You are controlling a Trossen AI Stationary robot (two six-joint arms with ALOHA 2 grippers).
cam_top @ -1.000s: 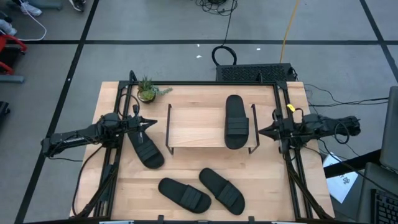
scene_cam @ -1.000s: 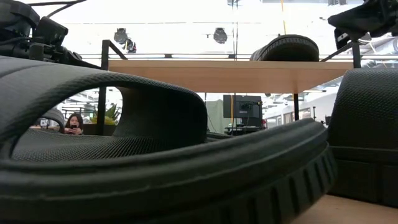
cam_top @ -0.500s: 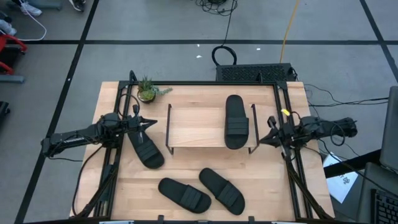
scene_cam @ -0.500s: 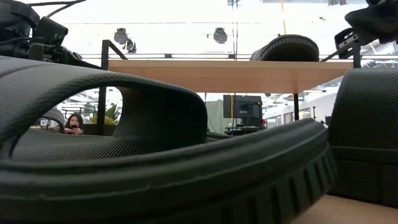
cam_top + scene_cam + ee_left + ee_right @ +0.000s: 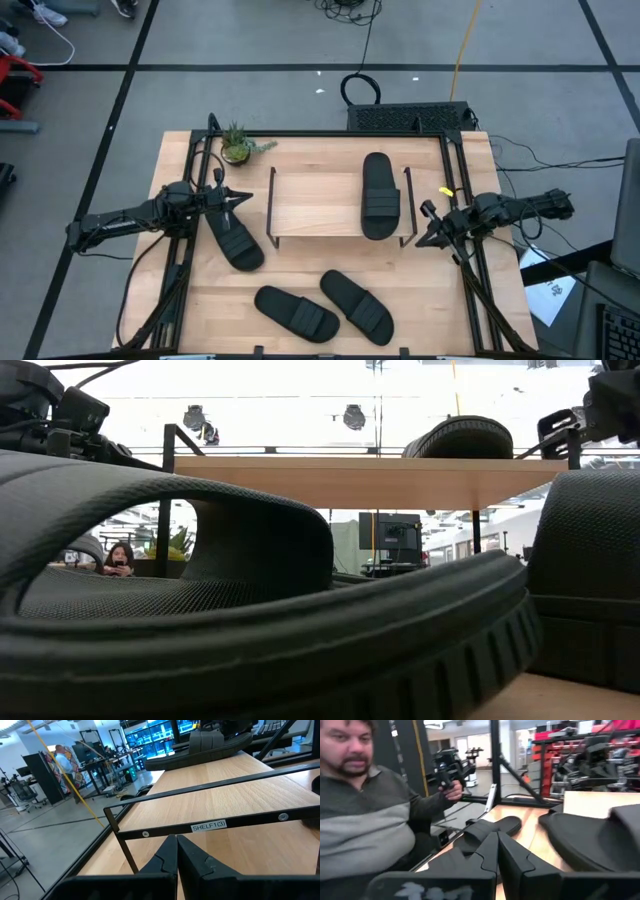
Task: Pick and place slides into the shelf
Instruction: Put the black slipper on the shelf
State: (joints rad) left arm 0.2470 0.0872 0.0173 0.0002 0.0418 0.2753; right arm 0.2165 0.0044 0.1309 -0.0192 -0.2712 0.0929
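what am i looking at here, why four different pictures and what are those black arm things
It is a table with two robot arms, filmed at once from above, from table height, and from a camera on each wrist. Seen from above, the left tool waits by the shelf's left end and the right tool is near its right end; both are shut and hold nothing. One slide already lies on the shelf. Another slide lies beside the left arm, and two slides lie at the table's near edge. A small potted plant stands in a corner. The right wrist view also shows a person beside the table.
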